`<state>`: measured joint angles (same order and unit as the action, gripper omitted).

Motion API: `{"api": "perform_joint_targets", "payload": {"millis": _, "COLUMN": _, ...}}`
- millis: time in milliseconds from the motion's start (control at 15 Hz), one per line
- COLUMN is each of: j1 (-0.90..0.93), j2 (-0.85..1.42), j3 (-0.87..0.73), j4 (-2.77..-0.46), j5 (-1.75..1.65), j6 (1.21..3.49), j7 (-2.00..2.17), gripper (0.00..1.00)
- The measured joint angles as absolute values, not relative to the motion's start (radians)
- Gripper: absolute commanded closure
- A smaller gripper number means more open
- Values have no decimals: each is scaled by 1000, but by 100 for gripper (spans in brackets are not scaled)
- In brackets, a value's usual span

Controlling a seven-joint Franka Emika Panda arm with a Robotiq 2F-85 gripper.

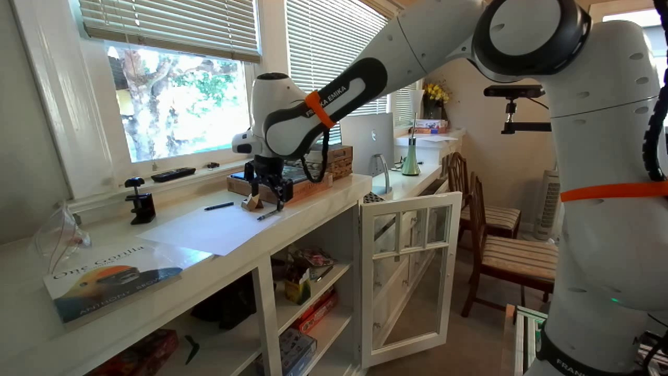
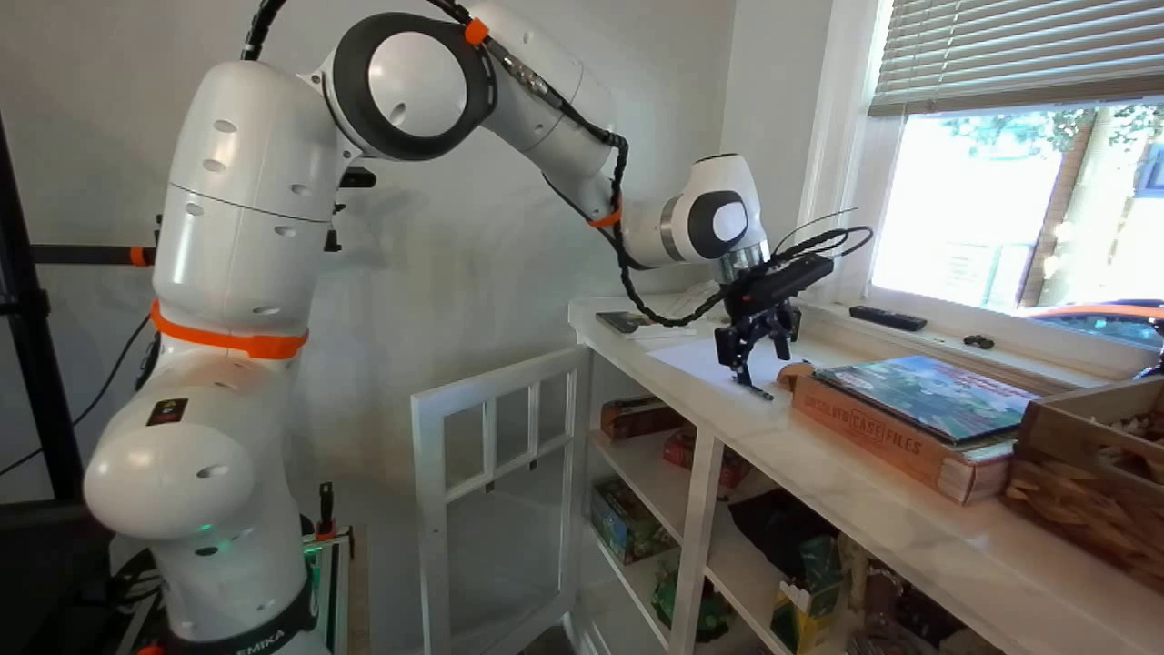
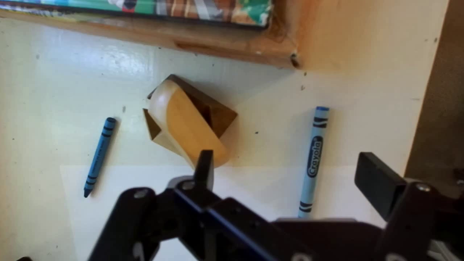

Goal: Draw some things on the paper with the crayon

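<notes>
Spread wide, the claw (image 3: 289,171) has hold of nothing; in the wrist view its fingers (image 3: 378,185) flank the light-blue crayon (image 3: 314,152) with a gap on each side. That crayon, likely the one to draw with, straddles the edge of the paper (image 3: 270,192), partly on bare tabletop (image 3: 262,96); its lower end is hidden. A dark-blue crayon (image 3: 98,157) lies well apart, on the far side of a wooden piece (image 3: 192,127). The light-blue crayon sits nearer one finger, so closing could shove it sideways or roll it, perhaps away from the tabletop's edge. The other finger could knock the wooden piece close by. The paper looks loose, so hard strokes could drag it.
</notes>
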<state>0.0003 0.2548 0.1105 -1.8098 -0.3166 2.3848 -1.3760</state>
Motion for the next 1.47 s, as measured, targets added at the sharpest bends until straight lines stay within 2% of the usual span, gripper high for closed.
{"api": "perform_joint_targets", "payload": {"millis": 667, "j1": -11, "j2": 256, "j3": 92, "j4": -1804, "j5": -240, "j6": 2292, "j7": -1443, "gripper": 2}}
{"api": "perform_joint_targets", "payload": {"millis": 800, "j1": -15, "j2": 257, "j3": 89, "j4": -1804, "j5": -234, "j6": 2292, "j7": -1448, "gripper": 15}}
{"api": "perform_joint_targets", "payload": {"millis": 867, "j1": -18, "j2": 257, "j3": 88, "j4": -1804, "j5": -229, "j6": 2292, "j7": -1453, "gripper": 31}}
{"api": "perform_joint_targets", "payload": {"millis": 933, "j1": -20, "j2": 258, "j3": 87, "j4": -1804, "j5": -222, "j6": 2292, "j7": -1459, "gripper": 40}}
{"api": "perform_joint_targets", "payload": {"millis": 1333, "j1": -27, "j2": 260, "j3": 86, "j4": -1804, "j5": -173, "j6": 2292, "j7": -1513, "gripper": 88}}
{"api": "perform_joint_targets", "payload": {"millis": 1467, "j1": -28, "j2": 259, "j3": 85, "j4": -1804, "j5": -164, "j6": 2290, "j7": -1523, "gripper": 100}}
